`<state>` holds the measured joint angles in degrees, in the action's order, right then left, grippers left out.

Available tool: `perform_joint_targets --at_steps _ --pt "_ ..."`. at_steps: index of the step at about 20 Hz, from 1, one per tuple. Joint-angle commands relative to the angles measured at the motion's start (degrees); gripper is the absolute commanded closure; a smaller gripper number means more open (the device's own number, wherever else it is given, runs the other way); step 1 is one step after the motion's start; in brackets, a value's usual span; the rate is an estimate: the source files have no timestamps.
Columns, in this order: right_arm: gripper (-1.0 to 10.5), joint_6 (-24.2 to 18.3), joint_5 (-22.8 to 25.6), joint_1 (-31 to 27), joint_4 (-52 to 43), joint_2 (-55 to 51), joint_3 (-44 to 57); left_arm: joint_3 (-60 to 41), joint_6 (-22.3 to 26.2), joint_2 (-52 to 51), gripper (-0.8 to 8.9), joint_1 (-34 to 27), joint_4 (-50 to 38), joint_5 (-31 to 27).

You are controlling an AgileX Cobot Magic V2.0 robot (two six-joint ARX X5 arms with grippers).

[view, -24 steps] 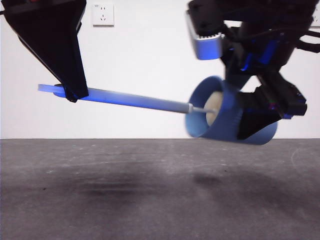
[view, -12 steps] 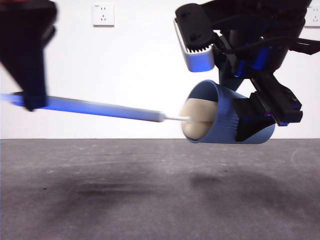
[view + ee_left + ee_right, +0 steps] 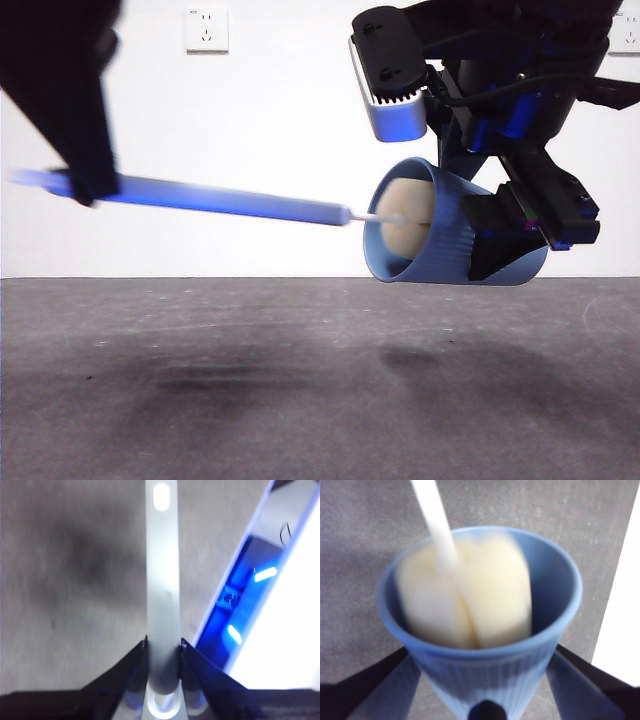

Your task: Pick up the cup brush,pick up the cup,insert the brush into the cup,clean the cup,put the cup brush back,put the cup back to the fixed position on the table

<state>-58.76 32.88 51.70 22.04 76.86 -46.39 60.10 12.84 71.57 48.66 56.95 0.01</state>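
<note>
Here we are in the cleaning step: our right gripper [image 3: 505, 240] is clamped on the cup [image 3: 440, 235], holding it tipped on its side above the surface [image 3: 300, 390] with the mouth facing our left gripper [image 3: 163, 647], which is closed on the handle of the cup brush [image 3: 230, 198]. The cream sponge head sits inside the cup, near the rim, blurred in the right wrist view. To scrub well, we judge we should keep the handle in line with the cup's axis, stroke deep enough to reach the base, and hold the cup firm so that the brush does not lever it loose
</note>
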Motion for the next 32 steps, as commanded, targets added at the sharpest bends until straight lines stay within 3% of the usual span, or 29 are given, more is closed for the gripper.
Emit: perform_joint_targets --at_steps 1,8,14,21,24,26,29,32 --pt "9.6 0.42 -1.42 0.87 -0.61 0.39 -0.09 0.02 -0.52 2.78 8.22 0.17 -3.34 0.81" --pt "9.6 1.14 -1.22 1.57 -0.55 0.39 -0.09 0.02 -2.49 5.11 8.22 0.15 -6.86 1.53" --pt "9.6 2.99 -0.96 1.57 -0.57 0.39 -0.09 0.02 -5.55 0.00 8.22 0.09 2.62 -7.39" --pt "9.6 9.27 1.64 0.70 -1.22 -0.02 -0.09 0.02 -9.27 -10.93 8.22 -0.07 14.12 -7.52" --pt "9.6 15.32 2.73 -0.76 -2.25 -1.64 -0.11 0.00 -11.91 -13.27 8.22 -0.07 17.35 -8.61" --pt "9.6 22.27 5.05 -1.77 -3.63 -3.93 -0.22 0.00 -15.08 -14.53 8.22 -0.07 16.92 -11.72" --pt "9.6 34.97 4.92 -3.89 -3.61 -9.70 -0.79 -0.17 -22.49 -14.99 8.22 -1.36 11.89 -13.44" --pt "9.6 47.06 2.89 -5.05 -3.02 -16.98 -0.81 -3.19 -32.04 -14.32 8.22 -4.37 0.61 -13.44"
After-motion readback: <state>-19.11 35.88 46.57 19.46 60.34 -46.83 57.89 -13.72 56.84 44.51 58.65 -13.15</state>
